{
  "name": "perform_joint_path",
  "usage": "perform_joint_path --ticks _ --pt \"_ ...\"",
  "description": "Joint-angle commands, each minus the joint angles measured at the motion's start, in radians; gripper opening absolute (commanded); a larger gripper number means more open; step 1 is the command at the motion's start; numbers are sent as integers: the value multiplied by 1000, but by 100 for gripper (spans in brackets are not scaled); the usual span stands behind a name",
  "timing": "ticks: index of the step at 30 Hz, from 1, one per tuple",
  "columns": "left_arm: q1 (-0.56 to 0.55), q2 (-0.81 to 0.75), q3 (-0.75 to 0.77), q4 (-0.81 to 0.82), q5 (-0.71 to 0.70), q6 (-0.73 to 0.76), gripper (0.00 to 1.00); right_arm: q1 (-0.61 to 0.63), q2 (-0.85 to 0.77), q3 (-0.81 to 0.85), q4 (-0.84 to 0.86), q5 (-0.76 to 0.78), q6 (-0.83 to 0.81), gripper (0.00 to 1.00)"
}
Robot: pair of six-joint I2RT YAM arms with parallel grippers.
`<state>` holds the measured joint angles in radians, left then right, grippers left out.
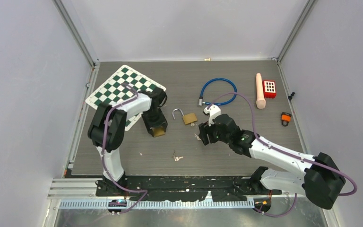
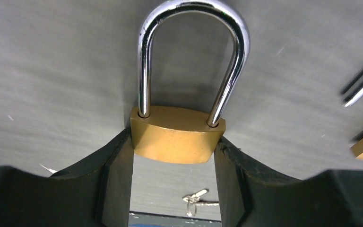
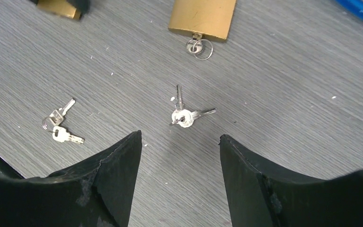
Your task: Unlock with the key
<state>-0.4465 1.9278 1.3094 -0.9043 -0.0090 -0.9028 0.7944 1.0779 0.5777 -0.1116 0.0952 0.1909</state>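
Left end effector (image 1: 156,126) low over the tabletop (image 1: 252,121), just off the corner of the checkerboard mat (image 1: 121,86). Its fingers (image 2: 116,184) are pinched on the brass body of the held padlock (image 2: 176,140), one on each side. In the left wrist view the chrome shackle (image 2: 194,42) is seated in the body at both legs and points up toward the camera.

Right end effector (image 1: 202,134) at mid-tabletop, spread wide and holding nothing. In the right wrist view a loose key set (image 3: 184,113) lies flat on the tabletop, just ahead of the gap between the fingers (image 3: 123,161) and not touching either one.

A second key set (image 3: 59,126) lies on the tabletop, well apart from the first; from above it sits near the front edge, between the two arms.

A second padlock (image 1: 189,118) lies flat between the two end effectors. From above its shackle looks swung out to the side. A key ring (image 3: 199,47) hangs at its keyway end; the key blade itself is too small to make out.

Far side of the tabletop: blue cable lock (image 1: 218,90) in a loop, beige cylinder (image 1: 260,90), and a red block with white buttons (image 1: 269,88) touching the cylinder. A small orange-and-black item (image 1: 286,118) sits by the right edge; cannot tell what it is.
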Motion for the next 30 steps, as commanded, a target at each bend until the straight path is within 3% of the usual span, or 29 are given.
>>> perform_joint_path --ticks 1,7,11,18,25,30 --pt "-51 -90 -169 105 104 -222 44 -2 75 59 -7 -49 -18 67" --pt "-102 -188 -268 213 163 -364 75 3 189 126 -47 -34 6 64" --pt "-110 -272 -304 240 136 -385 85 17 269 172 -69 15 -2 63" --pt "-110 -496 -424 318 91 -344 86 51 451 279 -143 57 1 62" --pt "-110 -713 -517 359 -5 -191 85 68 531 287 -204 133 18 56" --pt "-110 -837 -602 468 -2 -102 85 68 572 287 -199 117 10 39"
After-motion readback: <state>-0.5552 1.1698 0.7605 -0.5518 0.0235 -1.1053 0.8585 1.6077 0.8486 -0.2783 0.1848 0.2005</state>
